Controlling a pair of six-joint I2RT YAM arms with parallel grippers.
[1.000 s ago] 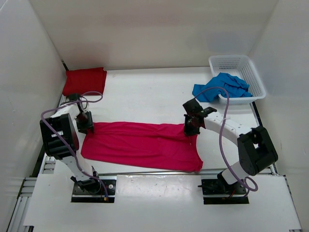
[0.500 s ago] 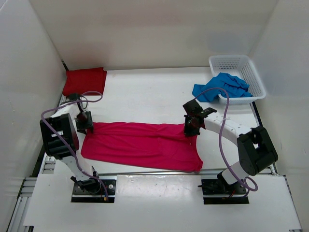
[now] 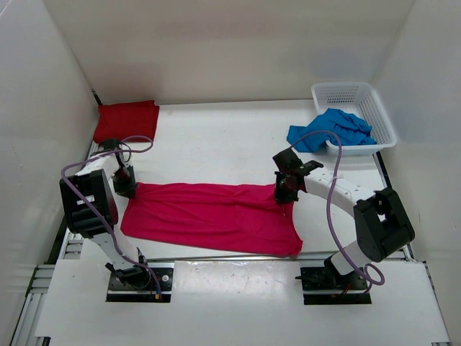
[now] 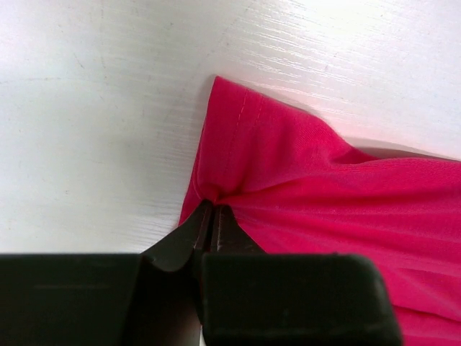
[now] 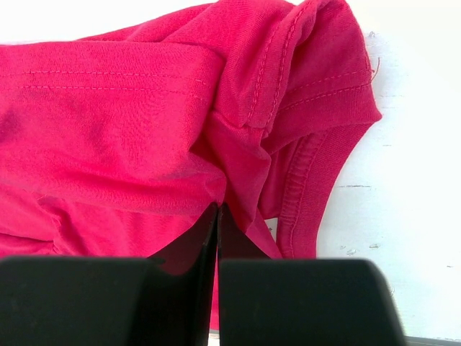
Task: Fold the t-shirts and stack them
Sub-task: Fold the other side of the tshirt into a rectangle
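Observation:
A bright pink-magenta t-shirt [image 3: 212, 216] lies folded lengthwise across the table's middle. My left gripper [image 3: 127, 189] is shut on its far left corner, and in the left wrist view that gripper [image 4: 212, 209] pinches the bunched pink cloth [image 4: 324, 194]. At the shirt's far right corner my right gripper [image 3: 282, 193] is shut on the fabric; the right wrist view shows this gripper [image 5: 217, 207] biting a fold of the pink-magenta shirt [image 5: 130, 122] beside the collar. A dark red t-shirt [image 3: 127, 120] lies folded at the back left. The blue t-shirt [image 3: 330, 130] hangs out of the basket.
A white mesh basket [image 3: 360, 95] stands at the back right with the blue shirt spilling over its near-left rim. White walls enclose the table on three sides. A white panel [image 3: 230, 295] covers the near edge by the arm bases.
My left gripper has closed on the pink-magenta shirt's left corner. The right gripper stays shut on the right corner, and the shirt has barely shifted.

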